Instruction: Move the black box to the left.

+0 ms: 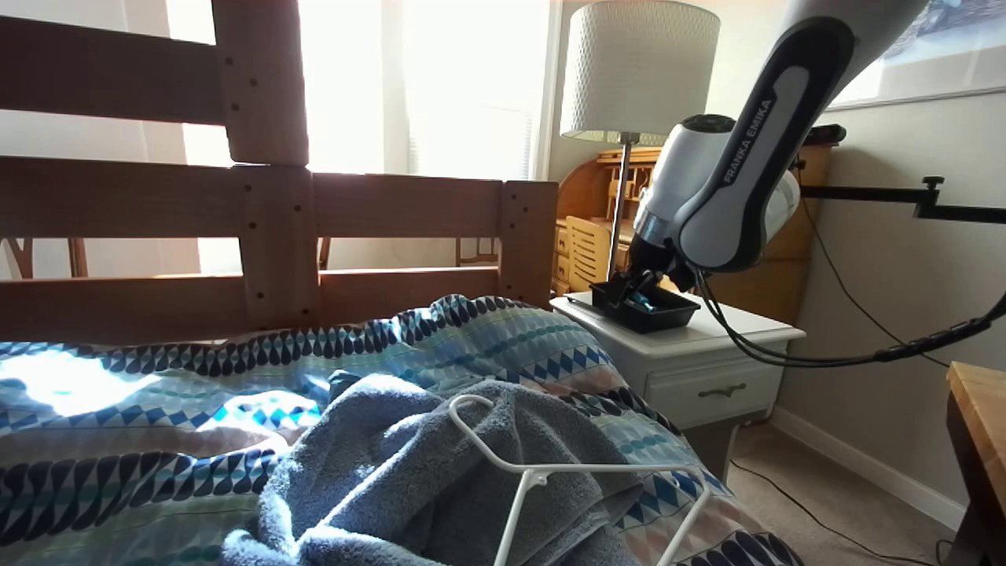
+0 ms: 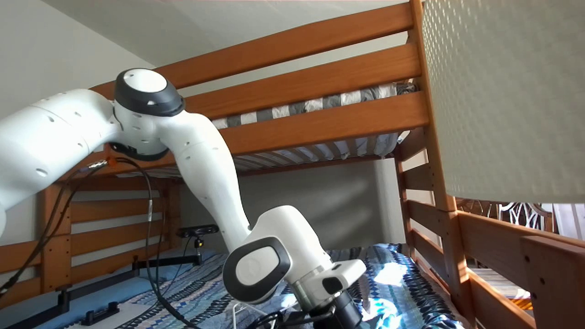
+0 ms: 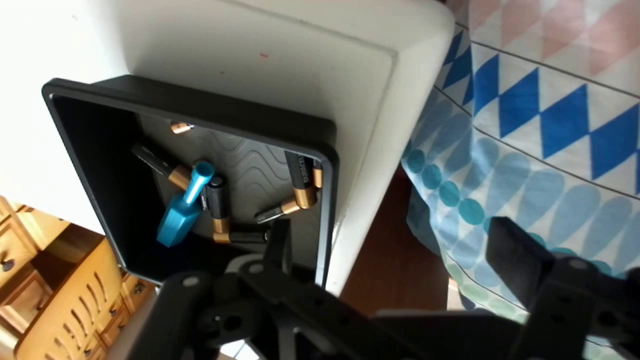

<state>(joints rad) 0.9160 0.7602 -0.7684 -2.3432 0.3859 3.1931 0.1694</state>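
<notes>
My white worktop (image 3: 280, 57) stands beside patterned bedding (image 3: 540, 115), a lamp (image 1: 640, 75) rising nearby in an exterior view. The black box (image 3: 225, 111) sits on it, just inside the edge facing the bedding, bare surface along another side. My end effector (image 3: 392, 245) is spread wide, one finger (image 3: 279, 245) over or in the box, I cannot tell which, the other outside.

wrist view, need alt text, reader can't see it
Open-topped black box on a white nightstand, holding black-and-copper batteries and a turquoise bottle-shaped item. At the bottom, the gripper has its jaws apart, one in front of the box, the other in front of patterned bedding at right.
</notes>
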